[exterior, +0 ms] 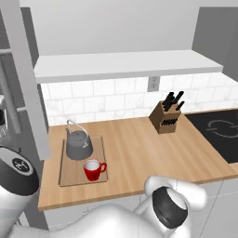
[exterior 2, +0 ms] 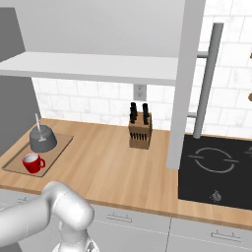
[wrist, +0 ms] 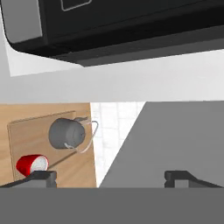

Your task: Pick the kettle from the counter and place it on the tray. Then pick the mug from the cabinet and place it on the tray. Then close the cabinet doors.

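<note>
Fingers (wrist: pixel 38 177) stand wide apart in your hand view, and you can see nothing between them; they hold nothing and touch nothing. Your gripper (wrist: pixel 111 177) looks past a grey door panel toward the counter (wrist: pixel 48 111).

Your kettle (exterior: pixel 79 144) sits on the tray (exterior: pixel 69 174) at the far end of it, and the mug (exterior: pixel 94 169) sits on the near end, just beside the kettle. The tray lies on the left part of the counter (exterior: pixel 139 148).

Some things are hard to see. One cabinet door (exterior 2: pixel 184 83) stands open and hides part of the wall and the stove behind it. The other cabinet door (exterior: pixel 25 79) stands open at the left. You can see inside the cabinet (exterior: pixel 125 65); it is empty. The mug (wrist: pixel 31 164) is partly cut off by a finger in your hand view.

Your arm (exterior 2: pixel 54 209) bends low, near the front of the counter, and its hand is out of sight there.

A knife block (exterior: pixel 165 116) stands near the far wall.
</note>
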Robot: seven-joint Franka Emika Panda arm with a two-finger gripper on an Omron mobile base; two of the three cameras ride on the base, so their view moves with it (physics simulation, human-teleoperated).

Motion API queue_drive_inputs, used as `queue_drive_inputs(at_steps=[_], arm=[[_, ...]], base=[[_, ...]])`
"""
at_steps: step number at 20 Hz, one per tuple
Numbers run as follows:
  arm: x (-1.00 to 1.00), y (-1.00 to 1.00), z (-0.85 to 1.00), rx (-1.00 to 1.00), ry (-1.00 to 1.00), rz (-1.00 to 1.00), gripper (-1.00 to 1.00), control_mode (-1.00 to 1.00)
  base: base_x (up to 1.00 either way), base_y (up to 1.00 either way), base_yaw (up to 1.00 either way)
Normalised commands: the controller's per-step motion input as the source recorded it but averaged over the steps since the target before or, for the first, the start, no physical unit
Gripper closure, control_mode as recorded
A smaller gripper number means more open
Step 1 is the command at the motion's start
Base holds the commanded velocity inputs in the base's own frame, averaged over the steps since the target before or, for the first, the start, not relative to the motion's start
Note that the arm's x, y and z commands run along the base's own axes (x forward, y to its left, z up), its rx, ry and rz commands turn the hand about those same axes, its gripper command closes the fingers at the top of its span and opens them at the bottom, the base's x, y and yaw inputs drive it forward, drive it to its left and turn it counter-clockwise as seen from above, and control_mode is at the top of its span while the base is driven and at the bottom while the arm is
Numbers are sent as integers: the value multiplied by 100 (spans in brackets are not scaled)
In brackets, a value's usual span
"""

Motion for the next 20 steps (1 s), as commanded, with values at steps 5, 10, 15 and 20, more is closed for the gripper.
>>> queue_drive_inputs(at_steps=[5,10,15,20], arm=[[30,-66,0,-6,0,-7,-100,-100],[31,-69,-1,-5,0,-6,-100,-100],[39,-69,0,-3,0,-4,-100,-100],[43,-69,-2,-1,-2,-1,-100,-100]], base=[[0,0,0],[0,0,0],[0,0,0],[0,0,0]])
